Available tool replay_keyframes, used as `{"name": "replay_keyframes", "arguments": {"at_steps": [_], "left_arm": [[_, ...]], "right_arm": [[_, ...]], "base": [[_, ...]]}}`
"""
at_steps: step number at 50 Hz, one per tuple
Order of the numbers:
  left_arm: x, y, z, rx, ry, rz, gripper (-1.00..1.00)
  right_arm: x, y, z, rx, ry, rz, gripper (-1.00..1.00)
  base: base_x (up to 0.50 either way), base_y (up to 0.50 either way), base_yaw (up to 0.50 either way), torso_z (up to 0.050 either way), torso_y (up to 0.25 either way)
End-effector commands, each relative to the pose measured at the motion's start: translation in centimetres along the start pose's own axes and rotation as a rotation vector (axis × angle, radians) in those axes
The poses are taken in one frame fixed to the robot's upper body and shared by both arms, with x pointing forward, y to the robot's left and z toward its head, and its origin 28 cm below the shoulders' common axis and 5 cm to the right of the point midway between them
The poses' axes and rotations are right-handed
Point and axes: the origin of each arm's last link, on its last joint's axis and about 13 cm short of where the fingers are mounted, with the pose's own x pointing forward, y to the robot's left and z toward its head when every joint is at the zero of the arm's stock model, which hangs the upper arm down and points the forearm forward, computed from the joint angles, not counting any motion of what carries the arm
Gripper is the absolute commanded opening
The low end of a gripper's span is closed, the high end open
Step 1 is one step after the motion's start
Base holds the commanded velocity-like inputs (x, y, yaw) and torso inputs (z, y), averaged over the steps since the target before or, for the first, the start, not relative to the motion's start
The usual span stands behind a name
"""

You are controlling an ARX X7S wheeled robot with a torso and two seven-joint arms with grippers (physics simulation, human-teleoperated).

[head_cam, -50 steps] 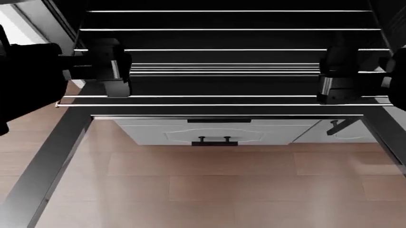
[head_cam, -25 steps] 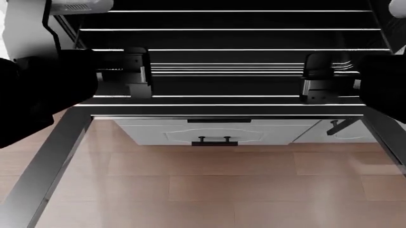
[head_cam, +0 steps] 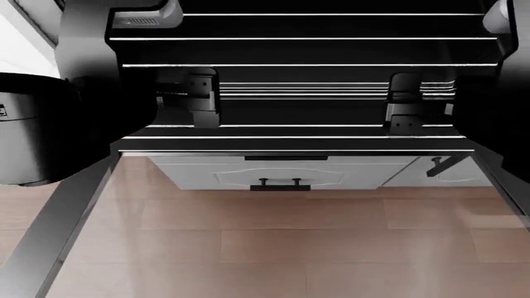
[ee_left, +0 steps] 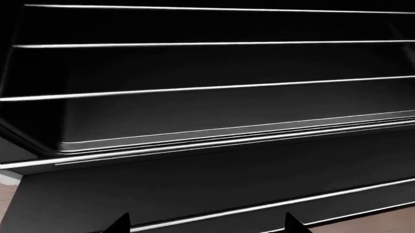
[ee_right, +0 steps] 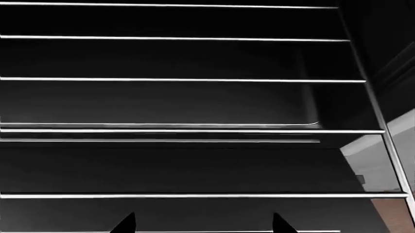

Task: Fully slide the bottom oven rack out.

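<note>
The oven (head_cam: 306, 51) stands open with its black interior showing. The bottom oven rack (head_cam: 298, 136) lies across the opening, its doubled silvery front rail nearest me. My left gripper (head_cam: 203, 118) hangs over the rail's left part and my right gripper (head_cam: 403, 124) over its right part. In the left wrist view the left gripper (ee_left: 206, 228) is open, and a rack wire (ee_left: 259, 208) runs between the spread fingertips (ee_left: 120, 224). The right gripper (ee_right: 202, 228) is open too, just short of a rack wire (ee_right: 194, 195). Neither holds anything.
A dark flat tray (head_cam: 298, 90) sits deeper inside, behind the front rail, and shows as the tray (ee_left: 194, 116) in the left wrist view. The glass door's black frame (head_cam: 66, 211) hangs down in front. Through it I see a white drawer (head_cam: 282, 174) and wooden floor (head_cam: 298, 248).
Both arms have moved inward along the rack's front: the left gripper to the right, the right gripper to the left. The rack has not visibly moved.
</note>
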Motion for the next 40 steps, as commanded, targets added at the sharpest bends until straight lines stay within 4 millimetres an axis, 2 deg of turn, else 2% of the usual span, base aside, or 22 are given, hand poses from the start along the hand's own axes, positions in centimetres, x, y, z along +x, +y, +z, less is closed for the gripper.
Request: {"name": "replay_keyframes", "arguments": {"at_steps": [1, 14, 31, 40], "left_arm": [[0.9, -0.2, -0.1, 0.002, 0.000, 0.001, 1.00], [1.7, -0.4, -0.7, -0.002, 0.015, 0.001, 1.00], [3.2, -0.4, -2.4, 0.014, 0.065, 0.079, 1.00], [3.9, -0.5, -3.9, 0.043, 0.169, 0.104, 1.00]], "right_arm": [[1.1, 0.0, 0.2, -0.001, -0.001, -0.016, 1.00], [2.3, 0.6, 0.4, -0.032, 0.007, -0.005, 1.00], [4.6, 0.8, -2.6, -0.065, 0.100, -0.023, 1.00], [5.1, 0.8, -3.4, -0.029, 0.146, -0.012, 1.00]], "base": [[0.00, 0.00, 0.00, 0.000, 0.000], [0.00, 0.00, 0.00, 0.000, 0.000], [0.00, 0.00, 0.00, 0.000, -0.004], [0.00, 0.00, 0.00, -0.005, -0.015]]}}
